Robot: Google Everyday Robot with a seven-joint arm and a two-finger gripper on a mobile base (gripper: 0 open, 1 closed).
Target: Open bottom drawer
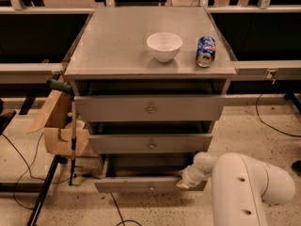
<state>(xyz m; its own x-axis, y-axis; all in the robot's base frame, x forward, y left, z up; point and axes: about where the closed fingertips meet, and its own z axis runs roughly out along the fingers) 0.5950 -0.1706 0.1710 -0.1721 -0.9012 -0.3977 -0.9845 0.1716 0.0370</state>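
The hand sits at the right end of the bottom drawer — its grip unreadable — cardboard box at left.

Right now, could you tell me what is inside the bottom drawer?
Only a dark strip of the bottom drawer shows, with nothing visible in it; the middle drawer covers the rest. The gripper is at the bottom drawer's right front.

Bowl left of soda can on surface; gripper at right end of bottom drawer, below two others.
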